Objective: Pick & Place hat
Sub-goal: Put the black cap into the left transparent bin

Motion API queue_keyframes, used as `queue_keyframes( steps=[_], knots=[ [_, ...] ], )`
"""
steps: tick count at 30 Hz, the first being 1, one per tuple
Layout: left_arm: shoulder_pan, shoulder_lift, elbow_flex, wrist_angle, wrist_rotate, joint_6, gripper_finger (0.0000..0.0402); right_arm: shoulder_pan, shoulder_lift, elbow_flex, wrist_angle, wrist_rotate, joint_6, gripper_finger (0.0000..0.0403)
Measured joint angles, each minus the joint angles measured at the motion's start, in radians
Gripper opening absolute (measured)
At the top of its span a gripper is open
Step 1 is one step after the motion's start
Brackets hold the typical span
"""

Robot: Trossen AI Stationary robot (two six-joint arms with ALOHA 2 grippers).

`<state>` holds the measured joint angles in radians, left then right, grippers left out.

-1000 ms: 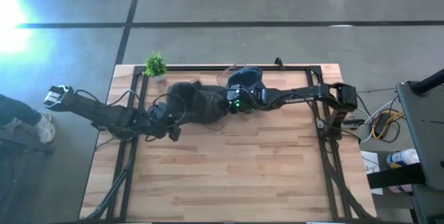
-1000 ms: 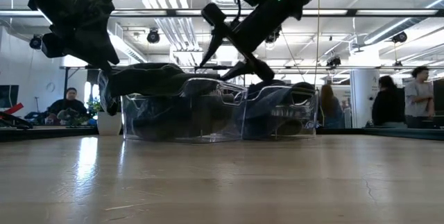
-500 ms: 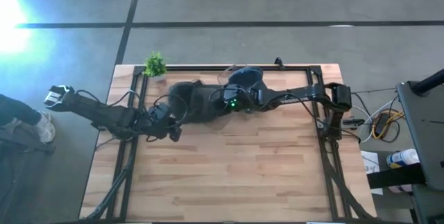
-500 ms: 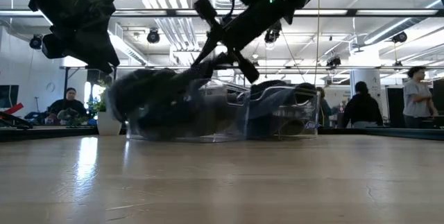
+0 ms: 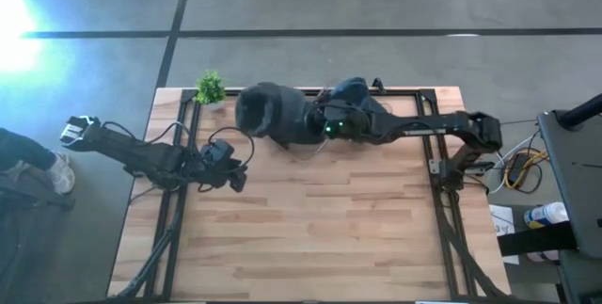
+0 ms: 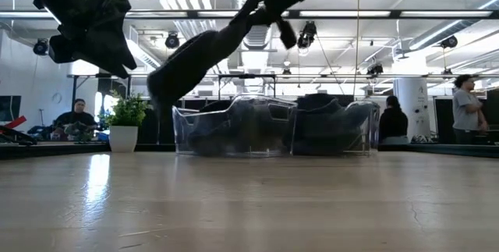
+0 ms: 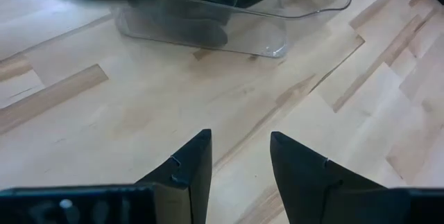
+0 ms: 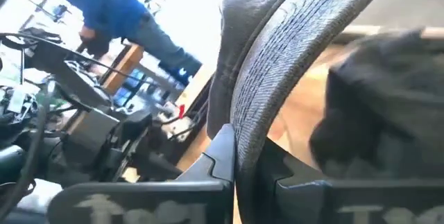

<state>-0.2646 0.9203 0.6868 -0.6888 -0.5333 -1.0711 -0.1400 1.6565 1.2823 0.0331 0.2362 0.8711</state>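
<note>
The hat (image 5: pixel 267 111) is dark grey, with a ribbed brim. It hangs in the air over the table's far part, above and left of the clear bin (image 6: pixel 273 126). My right gripper (image 5: pixel 316 127) reaches in from the table's right and is shut on the hat (image 8: pixel 291 50). In the low view the hat (image 6: pixel 185 66) slants down from the gripper (image 6: pixel 261 6). My left gripper (image 5: pixel 237 174) hovers open over bare wood at the table's left, its fingers (image 7: pixel 189 168) apart, with nothing between them. My right gripper pinches the edge of the hat's ribbed brim (image 8: pixel 251 130) between its two fingers. The fingers come from the table's right, slanting down. The hat is lifted clear of the bin and the table and hangs away from the fingers toward the table's left.
The clear bin (image 7: pixel 229 33) stands at the table's far middle with dark things inside. A dark blue hat-like thing (image 5: pixel 350 90) lies behind my right arm. A small potted plant (image 5: pixel 210 87) sits at the far left corner. People stand in the room beyond. Bare wood lies toward the near edge.
My right gripper has shut on the hat, which lay on the clear bin. It has risen and drawn back toward the table's far edge. The hat has come up clear of the bin and now hangs slanting. The bin has shifted a little sideways.
</note>
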Motion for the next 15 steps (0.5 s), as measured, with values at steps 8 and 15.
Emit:
queue_keyframes(
  steps=[8,15],
  knots=[
    [0.0,0.0,-0.001,0.0,0.002,-0.005,0.014,0.065,-0.099,-0.018,-0.259,0.262,-0.04,0.001],
    [0.0,0.0,-0.002,0.0,0.025,-0.008,0.014,0.096,-0.09,-0.088,-0.241,0.37,0.005,0.0009]
  ],
)
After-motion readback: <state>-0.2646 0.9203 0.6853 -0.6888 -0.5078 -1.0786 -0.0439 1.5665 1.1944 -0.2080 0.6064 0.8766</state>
